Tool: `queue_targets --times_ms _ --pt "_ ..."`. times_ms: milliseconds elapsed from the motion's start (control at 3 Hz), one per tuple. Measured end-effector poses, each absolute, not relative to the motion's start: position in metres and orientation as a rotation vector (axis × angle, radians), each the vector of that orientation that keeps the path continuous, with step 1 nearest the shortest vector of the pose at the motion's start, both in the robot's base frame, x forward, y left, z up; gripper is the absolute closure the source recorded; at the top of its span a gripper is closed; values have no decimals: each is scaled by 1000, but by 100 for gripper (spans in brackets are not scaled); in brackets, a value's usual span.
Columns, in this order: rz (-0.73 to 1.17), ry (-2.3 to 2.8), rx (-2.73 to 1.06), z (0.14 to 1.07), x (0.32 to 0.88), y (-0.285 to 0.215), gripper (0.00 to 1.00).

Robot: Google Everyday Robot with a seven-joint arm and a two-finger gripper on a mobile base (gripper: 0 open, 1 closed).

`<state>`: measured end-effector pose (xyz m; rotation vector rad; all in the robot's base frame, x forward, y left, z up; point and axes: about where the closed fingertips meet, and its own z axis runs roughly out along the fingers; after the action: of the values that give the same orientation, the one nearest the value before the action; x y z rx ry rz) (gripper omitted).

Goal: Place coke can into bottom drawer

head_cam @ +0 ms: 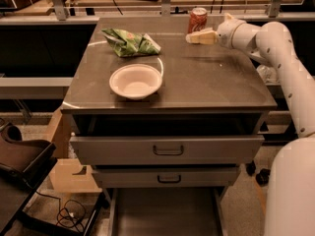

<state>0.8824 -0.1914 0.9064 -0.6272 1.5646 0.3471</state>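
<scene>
The coke can [198,19], red with a silver rim, stands upright at the back right of the cabinet top [211,82]. My gripper [196,37] reaches in from the right on the white arm [275,48]. It sits just in front of the can's lower part and points left, very close to the can or touching it. The bottom drawer [167,213] is pulled out at the foot of the cabinet, and its flat grey floor is bare.
A white bowl [136,81] sits front centre on the top, with a green snack bag [130,42] behind it. Two grey drawer fronts with black handles [167,150] [169,178] stick out slightly. A dark chair [19,161] and a cardboard box [74,173] are at lower left.
</scene>
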Motion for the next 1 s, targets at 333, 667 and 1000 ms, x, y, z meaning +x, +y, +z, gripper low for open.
queue_targets --times_ms 333,667,1000 --pt "352 1575 -630 907 893 -189 0" --pt "362 1579 -631 910 902 -184 0" --pt "372 1583 -633 912 909 -178 0"
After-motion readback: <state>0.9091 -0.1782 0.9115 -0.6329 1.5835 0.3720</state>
